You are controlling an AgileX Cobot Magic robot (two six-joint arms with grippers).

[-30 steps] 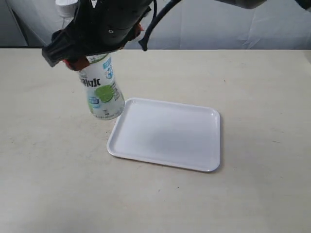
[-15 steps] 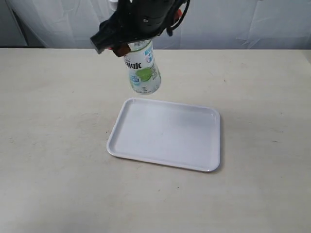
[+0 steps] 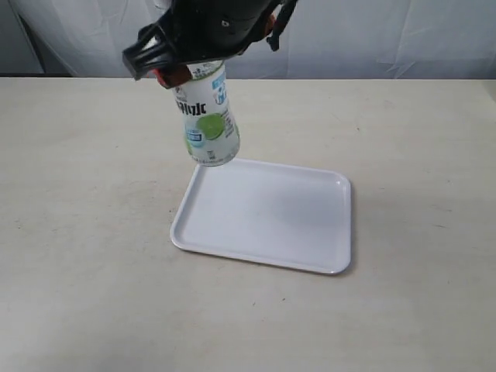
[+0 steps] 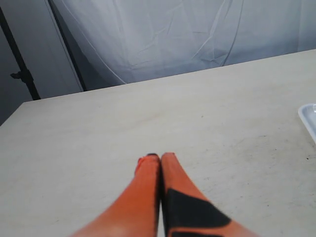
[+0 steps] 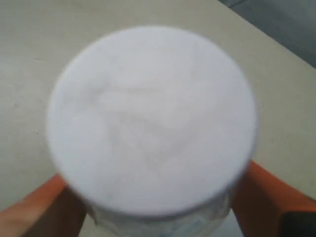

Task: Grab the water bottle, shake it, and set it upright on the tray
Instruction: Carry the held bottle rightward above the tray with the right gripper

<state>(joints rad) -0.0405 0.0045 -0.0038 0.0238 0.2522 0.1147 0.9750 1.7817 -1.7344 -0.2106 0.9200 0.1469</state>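
Water bottle (image 3: pixel 208 124) hangs from the right gripper (image 3: pixel 192 74), which clamps it just below the cap, up at the neck. It is a small, clear plastic cylinder with a rounded base. A glossy white label wraps around it, printed with a green circle, small blue marks and dark lettering. The water bottle leans slightly off vertical, base down. In the exterior view that base lines up with the far left corner of the tray (image 3: pixel 271 217); it hangs clear of the rim there.

In the right wrist view the smooth, round white screw cap (image 5: pixel 150 118) fills most of the picture, blurred by closeness. The orange fingers (image 5: pixel 261 195) press in on either side of the clear plastic beneath it.

The tray is a flat white plastic rectangle with rounded corners and a low raised rim, and its surface has a soft sheen. It lies on the matte beige table (image 3: pixel 77 271), which shows faint scuffs and specks.

The left gripper (image 4: pixel 158 158) is closed with nothing in it. Its two tapered orange fingers lie flush together over bare tabletop, and one carries a black patch. A corner of the tray (image 4: pixel 308 118) shows at the edge of that view. Creased white cloth (image 4: pixel 173 39) hangs behind the table.
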